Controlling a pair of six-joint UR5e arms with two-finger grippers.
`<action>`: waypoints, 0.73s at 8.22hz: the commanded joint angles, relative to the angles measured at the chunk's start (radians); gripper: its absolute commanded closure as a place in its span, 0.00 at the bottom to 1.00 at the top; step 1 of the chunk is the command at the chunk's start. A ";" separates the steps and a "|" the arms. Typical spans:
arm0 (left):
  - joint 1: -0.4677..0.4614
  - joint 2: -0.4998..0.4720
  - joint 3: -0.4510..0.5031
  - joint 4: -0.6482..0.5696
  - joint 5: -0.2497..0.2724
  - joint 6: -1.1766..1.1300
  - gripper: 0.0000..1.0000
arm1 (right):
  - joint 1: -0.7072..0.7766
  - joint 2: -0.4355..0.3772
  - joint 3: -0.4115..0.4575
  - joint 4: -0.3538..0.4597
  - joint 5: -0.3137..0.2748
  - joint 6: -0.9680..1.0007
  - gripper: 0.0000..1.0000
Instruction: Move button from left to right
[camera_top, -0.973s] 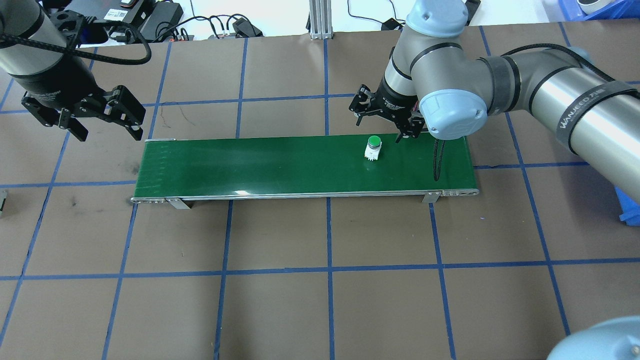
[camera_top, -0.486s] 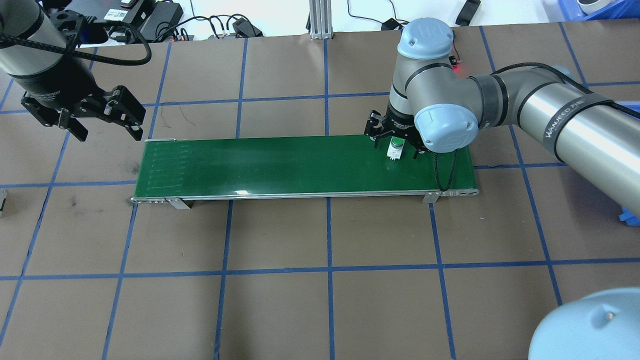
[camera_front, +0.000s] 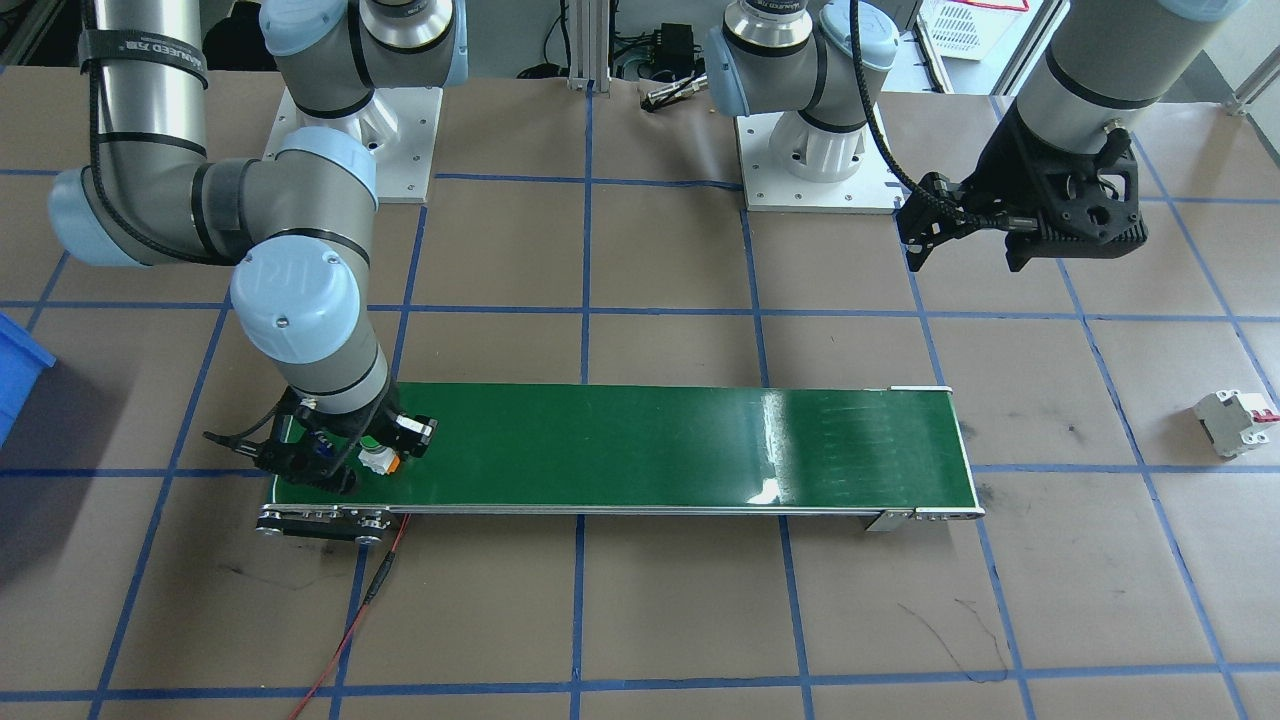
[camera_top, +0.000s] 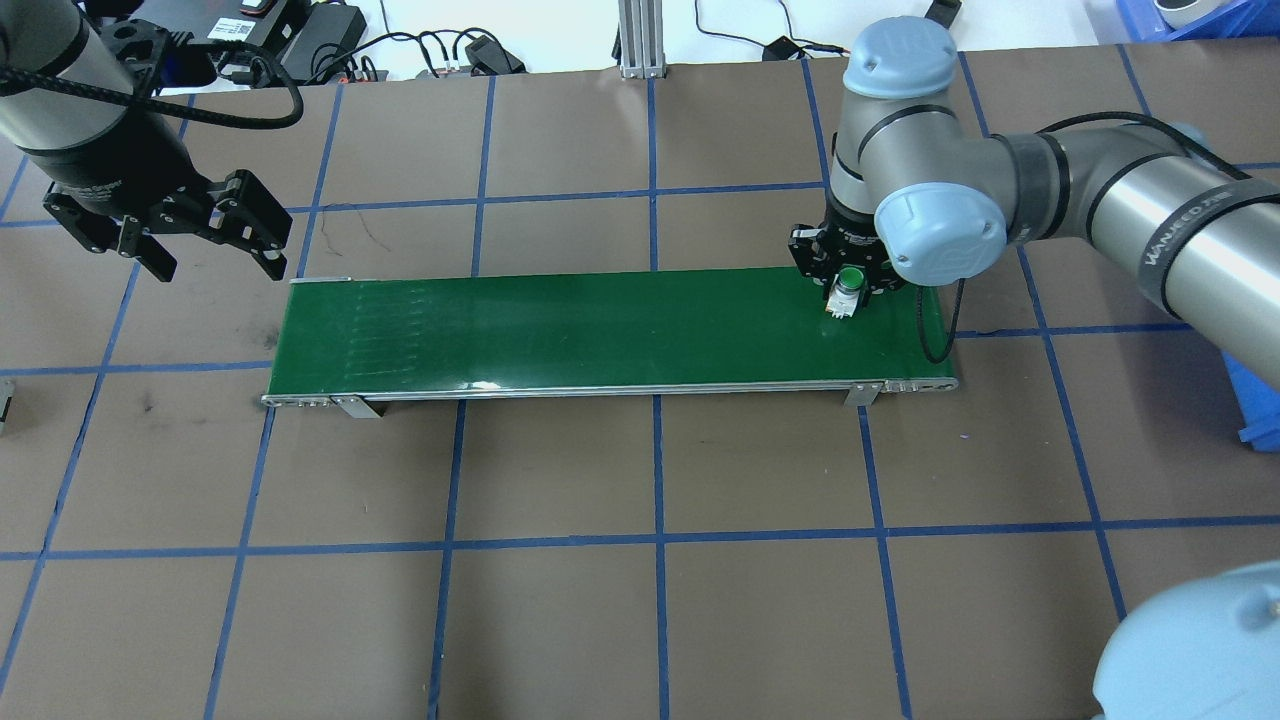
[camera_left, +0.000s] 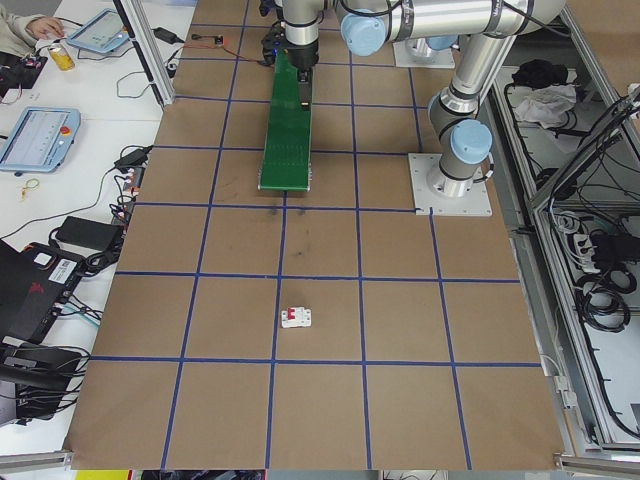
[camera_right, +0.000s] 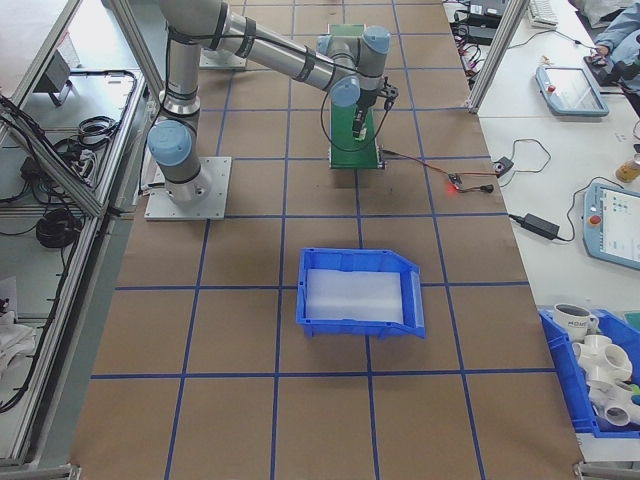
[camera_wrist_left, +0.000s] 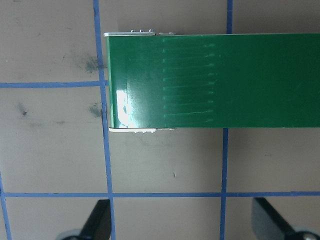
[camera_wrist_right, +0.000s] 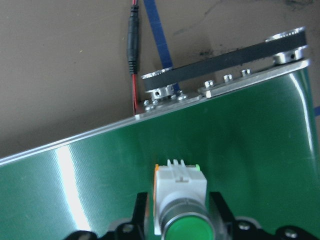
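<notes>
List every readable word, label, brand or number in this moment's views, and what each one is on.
"WANJEED", partly cut off: black strap on the right arm.
Same strap, front-facing view: lettering too small to read surely.
Right arm's blue joint caps: nothing legible.
Tablets, circuit breaker and button: nothing legible.

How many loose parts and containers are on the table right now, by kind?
Green-capped button: 1
White circuit breaker: 1
Green conveyor belt: 1
Blue bin: 1
Total: 4
</notes>
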 joint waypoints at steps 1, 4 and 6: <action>0.002 0.000 0.004 0.002 0.006 0.005 0.00 | -0.074 -0.018 -0.017 0.002 -0.004 -0.116 1.00; 0.002 -0.002 -0.001 0.004 0.005 0.003 0.00 | -0.199 -0.091 -0.099 0.134 -0.047 -0.376 1.00; 0.002 -0.002 -0.001 0.004 0.006 0.003 0.00 | -0.363 -0.133 -0.104 0.153 -0.067 -0.624 1.00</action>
